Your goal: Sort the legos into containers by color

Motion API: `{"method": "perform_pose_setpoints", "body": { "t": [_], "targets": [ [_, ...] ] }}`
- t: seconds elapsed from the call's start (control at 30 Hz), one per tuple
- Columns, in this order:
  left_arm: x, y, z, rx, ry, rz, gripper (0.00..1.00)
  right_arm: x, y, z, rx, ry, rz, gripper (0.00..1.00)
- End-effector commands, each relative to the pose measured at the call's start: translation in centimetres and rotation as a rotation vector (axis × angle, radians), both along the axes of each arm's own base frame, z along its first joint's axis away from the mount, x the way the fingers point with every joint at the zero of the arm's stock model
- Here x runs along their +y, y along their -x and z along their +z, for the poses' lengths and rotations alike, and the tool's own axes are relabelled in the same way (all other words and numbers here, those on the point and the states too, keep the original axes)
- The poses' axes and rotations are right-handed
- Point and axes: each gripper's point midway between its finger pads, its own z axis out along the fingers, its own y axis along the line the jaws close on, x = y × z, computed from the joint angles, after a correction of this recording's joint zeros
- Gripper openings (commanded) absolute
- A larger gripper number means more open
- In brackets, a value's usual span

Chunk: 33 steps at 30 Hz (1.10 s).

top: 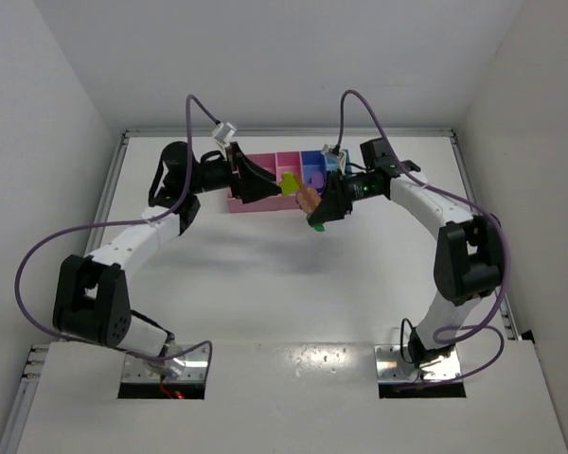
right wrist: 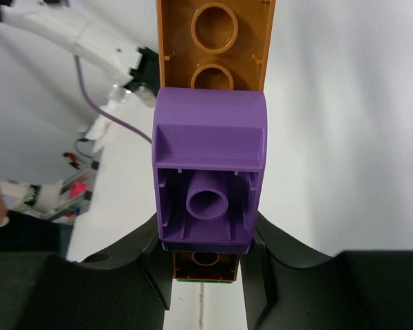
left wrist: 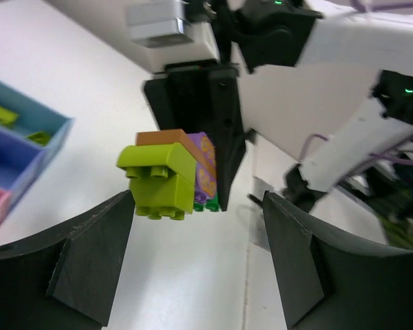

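Observation:
My right gripper (top: pixel 324 206) is shut on a stuck-together clump of legos (top: pixel 306 199) and holds it above the table, just in front of the containers (top: pixel 265 205). In the right wrist view a purple brick (right wrist: pixel 210 172) sits between my fingers (right wrist: pixel 265 261), over a long salmon-brown brick (right wrist: pixel 217 41). In the left wrist view a yellow-green brick (left wrist: pixel 162 175) sticks out of the clump, with purple (left wrist: pixel 205 165) and green (left wrist: pixel 208 205) behind it. My left gripper (left wrist: pixel 198 237) is open and empty, with its tips just short of that yellow-green brick.
The joined trays lie at the back of the table: pink (top: pixel 251 175), purple-blue (top: pixel 312 170) and light blue (top: pixel 333 163). In the left wrist view the light blue tray (left wrist: pixel 51 141) holds yellow-green pieces (left wrist: pixel 0 112). White walls enclose the table on three sides.

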Motion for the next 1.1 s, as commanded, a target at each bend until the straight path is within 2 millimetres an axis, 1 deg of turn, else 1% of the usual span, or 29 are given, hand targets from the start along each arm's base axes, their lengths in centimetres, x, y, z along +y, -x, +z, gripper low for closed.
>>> {"method": "perform_pose_setpoints", "body": {
  "t": [0.0,0.1,0.13,0.2,0.23,0.33,0.37,0.4,0.47,0.5,0.57,0.63,0.67,0.73,0.8,0.87,0.9,0.93,0.97,1.0,1.03,1.07],
  "targets": [
    [-1.3,3.7,1.3,-0.090,0.054,-0.244,0.81,0.2,1.6,4.3,-0.077,-0.157,0.094,0.00],
    [-1.5,3.2,0.8,-0.071,0.057,-0.258,0.81,0.2,1.4,4.8,-0.087,-0.168,0.101,0.00],
    [-1.5,3.0,0.4,-0.057,0.061,-0.238,0.81,0.5,1.7,5.2,-0.084,-0.176,0.116,0.00],
    [-1.5,2.7,0.1,-0.044,0.057,-0.226,0.81,0.5,1.6,5.3,-0.086,-0.176,0.116,0.00],
    [-1.5,2.5,0.2,-0.053,0.059,-0.211,0.80,0.5,1.8,5.6,-0.096,-0.179,0.117,0.00],
    [-1.8,2.5,-0.2,-0.037,0.052,-0.209,0.80,0.5,1.8,5.6,-0.096,-0.179,0.117,0.00],
    [-1.8,2.0,-0.3,-0.031,0.052,-0.184,0.80,0.4,1.9,5.9,-0.105,-0.180,0.117,0.00],
    [-1.8,1.8,-1.2,0.017,0.035,-0.172,0.80,0.4,1.9,5.9,-0.105,-0.181,0.117,0.00],
    [-1.9,1.2,-1.1,-0.015,0.021,-0.153,0.80,0.4,1.9,5.9,-0.105,-0.181,0.117,0.00],
    [-1.8,1.0,-2.2,0.040,-0.003,-0.136,0.80,0.4,1.9,5.9,-0.105,-0.181,0.117,0.00],
    [-1.8,-0.1,-2.4,0.012,-0.030,-0.089,0.80,0.4,2.1,6.2,-0.116,-0.183,0.118,0.00],
    [-1.6,-0.1,-2.7,0.027,-0.043,-0.074,0.80,0.3,2.2,6.1,-0.118,-0.176,0.112,0.00],
    [-1.3,-0.6,-2.7,0.028,-0.042,-0.051,0.80,0.3,2.2,6.1,-0.118,-0.176,0.112,0.00],
    [-1.3,-0.7,-2.5,0.012,-0.038,-0.050,0.80,0.5,2.8,5.9,-0.108,-0.175,0.120,0.00],
    [-1.4,-0.2,-2.4,0.034,-0.016,-0.067,0.80,0.5,2.7,5.8,-0.110,-0.168,0.114,0.00],
    [-1.5,0.6,-1.0,0.008,0.033,-0.106,0.80,0.5,2.8,5.5,-0.101,-0.166,0.114,0.00],
    [-1.5,1.5,-0.9,0.009,0.047,-0.143,0.80,0.5,2.7,5.4,-0.103,-0.159,0.108,0.00],
    [-1.5,1.8,0.2,-0.052,0.076,-0.166,0.80,0.5,2.6,5.4,-0.113,-0.162,0.108,0.00],
    [-1.6,2.2,0.0,-0.007,0.091,-0.187,0.80,0.5,2.6,5.4,-0.113,-0.162,0.108,0.00],
    [-1.8,2.9,0.4,-0.021,0.097,-0.215,0.80,0.5,2.7,5.2,-0.104,-0.160,0.108,0.00],
    [-1.8,3.5,0.4,-0.033,0.090,-0.248,0.81,0.5,2.4,4.8,-0.106,-0.153,0.102,0.00],
    [-2.0,4.1,0.5,-0.048,0.088,-0.274,0.81,0.5,2.4,4.8,-0.106,-0.153,0.102,0.00]
  ]
}}
